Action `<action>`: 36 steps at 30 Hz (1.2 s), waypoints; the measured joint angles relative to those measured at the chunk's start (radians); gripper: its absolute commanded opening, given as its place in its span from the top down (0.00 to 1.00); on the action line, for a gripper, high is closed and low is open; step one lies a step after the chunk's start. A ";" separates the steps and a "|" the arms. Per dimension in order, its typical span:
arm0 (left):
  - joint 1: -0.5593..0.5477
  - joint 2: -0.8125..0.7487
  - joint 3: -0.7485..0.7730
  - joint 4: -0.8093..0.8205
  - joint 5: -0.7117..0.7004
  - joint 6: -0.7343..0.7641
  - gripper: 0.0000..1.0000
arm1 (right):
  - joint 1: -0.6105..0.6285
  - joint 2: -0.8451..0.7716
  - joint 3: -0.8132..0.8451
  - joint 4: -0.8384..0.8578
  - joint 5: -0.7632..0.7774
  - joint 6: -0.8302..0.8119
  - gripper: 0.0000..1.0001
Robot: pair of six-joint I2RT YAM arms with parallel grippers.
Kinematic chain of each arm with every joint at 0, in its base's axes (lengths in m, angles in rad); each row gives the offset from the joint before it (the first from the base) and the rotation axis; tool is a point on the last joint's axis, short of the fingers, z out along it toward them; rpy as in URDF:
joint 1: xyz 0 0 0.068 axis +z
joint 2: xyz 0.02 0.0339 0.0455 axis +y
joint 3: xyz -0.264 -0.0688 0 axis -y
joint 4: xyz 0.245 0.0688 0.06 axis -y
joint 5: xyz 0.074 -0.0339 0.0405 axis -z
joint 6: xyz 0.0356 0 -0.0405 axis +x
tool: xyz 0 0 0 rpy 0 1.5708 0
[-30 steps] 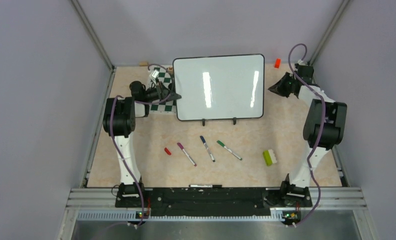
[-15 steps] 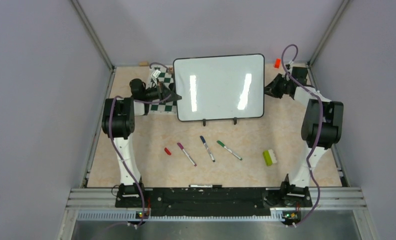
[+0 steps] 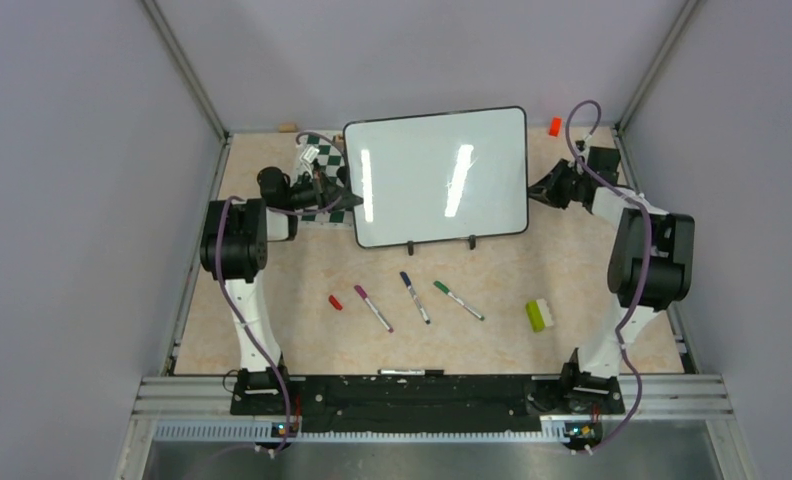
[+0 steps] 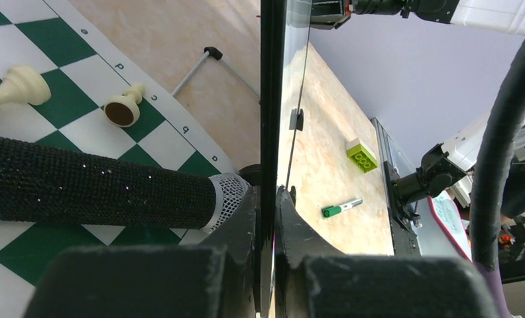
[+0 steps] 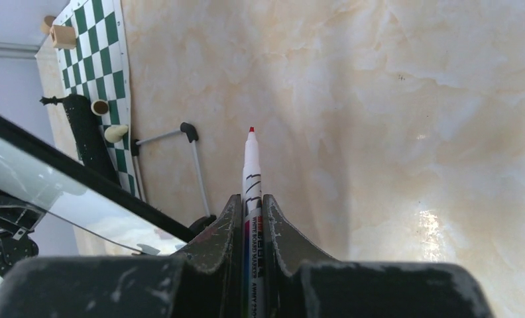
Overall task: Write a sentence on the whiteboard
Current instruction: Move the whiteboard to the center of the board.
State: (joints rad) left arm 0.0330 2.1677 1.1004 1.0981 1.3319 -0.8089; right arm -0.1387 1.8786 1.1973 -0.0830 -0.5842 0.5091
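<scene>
The whiteboard [image 3: 434, 175] stands on its two black feet at the back of the table, its glossy face showing only glare streaks. The sentence is out of view. My left gripper [image 3: 347, 192] is shut on the board's left edge. The left wrist view shows the thin black frame [image 4: 271, 99] pinched between my left gripper's [image 4: 266, 199] jaws. My right gripper [image 3: 542, 192] hovers just off the board's right edge, shut on a red-tipped whiteboard marker [image 5: 251, 172]. The marker pokes out uncapped beyond my right gripper [image 5: 250, 205], over bare table behind the board.
A green-and-white chessboard mat [image 3: 317, 162] with chess pieces [image 4: 18, 86] lies behind my left gripper. In front of the board lie a red cap [image 3: 335, 302], purple [image 3: 373, 307], blue [image 3: 414, 297] and green [image 3: 458, 300] markers, and a lime brick [image 3: 539, 315]. An orange piece [image 3: 555, 126] sits back right.
My left gripper has shut on the board's left edge, and the board has shifted slightly. My right gripper has moved in toward the board's right edge with the marker.
</scene>
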 measured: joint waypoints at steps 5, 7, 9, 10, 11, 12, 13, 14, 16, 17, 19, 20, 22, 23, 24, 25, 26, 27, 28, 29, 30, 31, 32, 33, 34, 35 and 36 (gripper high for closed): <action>-0.003 0.000 -0.030 0.072 -0.004 -0.048 1.00 | -0.004 -0.029 -0.015 0.025 -0.002 0.000 1.00; -0.004 0.000 -0.042 0.116 0.003 -0.087 1.00 | -0.006 -0.037 -0.027 0.036 -0.010 0.002 1.00; -0.005 0.001 -0.048 0.158 0.014 -0.130 1.00 | -0.008 -0.045 -0.039 0.039 -0.016 0.007 1.00; -0.006 0.001 -0.050 0.181 0.021 -0.157 1.00 | -0.009 -0.049 -0.045 0.039 -0.018 0.008 1.00; -0.006 0.004 -0.050 0.211 0.032 -0.189 1.00 | -0.010 -0.053 -0.049 0.038 -0.019 0.009 1.00; -0.006 0.008 -0.050 0.240 0.038 -0.218 1.00 | -0.010 -0.055 -0.052 0.037 -0.019 0.010 1.00; -0.007 0.015 -0.050 0.272 0.044 -0.248 1.00 | -0.011 -0.055 -0.053 0.036 -0.019 0.010 1.00; -0.007 0.027 -0.047 0.311 0.048 -0.284 1.00 | -0.011 -0.055 -0.052 0.037 -0.020 0.011 1.00; -0.007 0.056 -0.035 0.367 0.051 -0.342 1.00 | -0.013 -0.055 -0.050 0.038 -0.025 0.016 1.00; -0.007 0.066 -0.031 0.381 0.051 -0.357 1.00 | -0.013 -0.054 -0.047 0.039 -0.029 0.018 1.00; -0.006 0.074 -0.030 0.402 0.050 -0.391 1.00 | -0.015 -0.043 -0.030 0.040 -0.042 0.027 1.00; -0.006 0.076 -0.030 0.410 0.048 -0.405 1.00 | -0.015 -0.037 -0.023 0.043 -0.046 0.032 1.00; -0.006 0.076 -0.030 0.420 0.048 -0.421 1.00 | -0.015 -0.029 -0.017 0.050 -0.053 0.039 1.00; -0.006 0.076 -0.030 0.423 0.049 -0.425 1.00 | -0.016 -0.027 -0.017 0.050 -0.055 0.042 1.00; -0.006 0.076 -0.030 0.428 0.050 -0.428 1.00 | -0.016 -0.027 -0.017 0.050 -0.057 0.044 1.00; -0.006 0.076 -0.030 0.429 0.051 -0.432 1.00 | -0.017 -0.026 -0.017 0.050 -0.061 0.045 1.00; -0.006 0.076 -0.031 0.429 0.051 -0.435 1.00 | -0.017 -0.026 -0.017 0.050 -0.063 0.045 1.00; -0.006 0.076 -0.031 0.429 0.051 -0.435 1.00 | -0.017 -0.026 -0.018 0.051 -0.064 0.045 1.00; -0.006 0.076 -0.031 0.430 0.051 -0.435 1.00 | -0.017 -0.026 -0.019 0.055 -0.065 0.045 1.00; -0.006 0.076 -0.031 0.430 0.052 -0.434 1.00 | -0.018 -0.026 -0.022 0.059 -0.066 0.045 1.00; -0.006 0.076 -0.032 0.431 0.051 -0.433 1.00 | -0.018 -0.026 -0.028 0.066 -0.067 0.046 1.00; -0.006 0.076 -0.035 0.435 0.052 -0.430 1.00 | -0.019 -0.028 -0.038 0.073 -0.069 0.047 1.00; -0.006 0.076 -0.039 0.440 0.052 -0.425 1.00 | -0.021 -0.032 -0.048 0.077 -0.070 0.050 1.00; -0.006 0.076 -0.045 0.445 0.052 -0.422 1.00 | -0.021 -0.037 -0.059 0.078 -0.072 0.052 1.00; -0.006 0.076 -0.054 0.449 0.052 -0.418 1.00 | -0.022 -0.045 -0.073 0.078 -0.074 0.053 1.00; -0.006 0.076 -0.063 0.452 0.052 -0.414 1.00 | -0.022 -0.052 -0.081 0.075 -0.075 0.052 1.00; -0.006 0.075 -0.076 0.455 0.052 -0.408 1.00 | -0.022 -0.060 -0.092 0.074 -0.077 0.053 1.00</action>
State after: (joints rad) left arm 0.0265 2.2429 1.0245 1.5528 1.3838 -1.2171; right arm -0.1604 1.8187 1.1049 -0.0086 -0.6609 0.5617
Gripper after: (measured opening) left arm 0.056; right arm 0.093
